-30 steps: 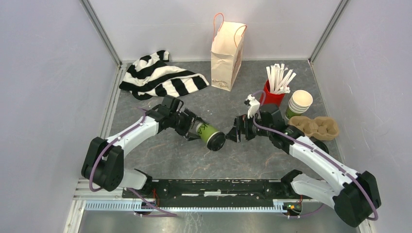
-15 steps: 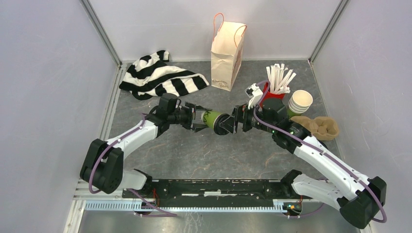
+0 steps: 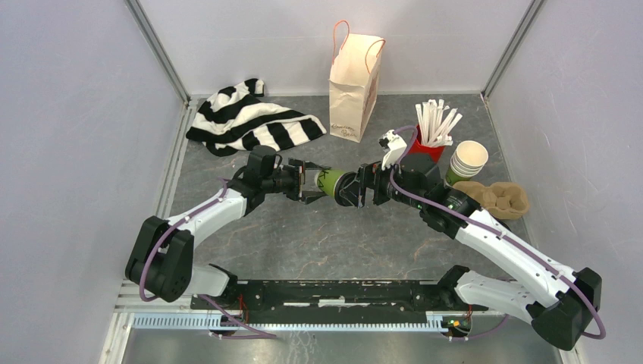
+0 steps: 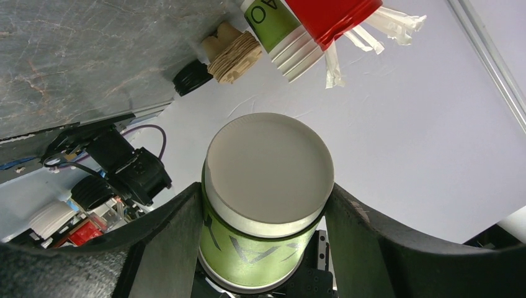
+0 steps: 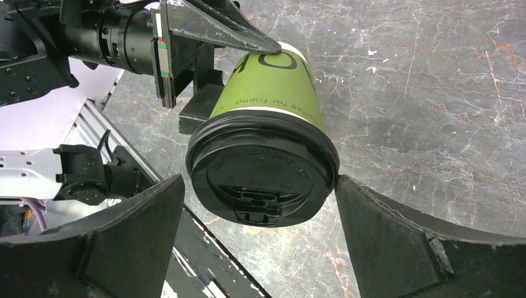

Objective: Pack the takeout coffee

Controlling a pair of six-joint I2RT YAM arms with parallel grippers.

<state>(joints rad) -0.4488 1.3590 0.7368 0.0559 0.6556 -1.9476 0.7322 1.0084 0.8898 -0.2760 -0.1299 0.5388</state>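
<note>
One takeout coffee cup (image 3: 331, 183), green with a black lid, is held on its side above the table. My left gripper (image 3: 312, 184) is shut on its body; its pale bottom faces the left wrist camera (image 4: 268, 171). The black lid (image 5: 263, 171) faces my right gripper (image 3: 364, 189), which is open with one finger on each side of the lid end. The right finger sits at the lid's rim and the left finger stands a little off it. A small black round lid (image 4: 192, 76) shows beside the cardboard carrier; it lies flat on the table.
A paper bag (image 3: 354, 76) with orange handles stands at the back. A cardboard cup carrier (image 3: 497, 199), stacked lidless cups (image 3: 468, 161) and a red cup of white sticks (image 3: 428, 140) are at the right. A striped cloth (image 3: 250, 121) lies back left.
My left gripper lifted the cup and swung it level, lid toward the right. My right gripper rose and its open fingers now stand around the lid end.
</note>
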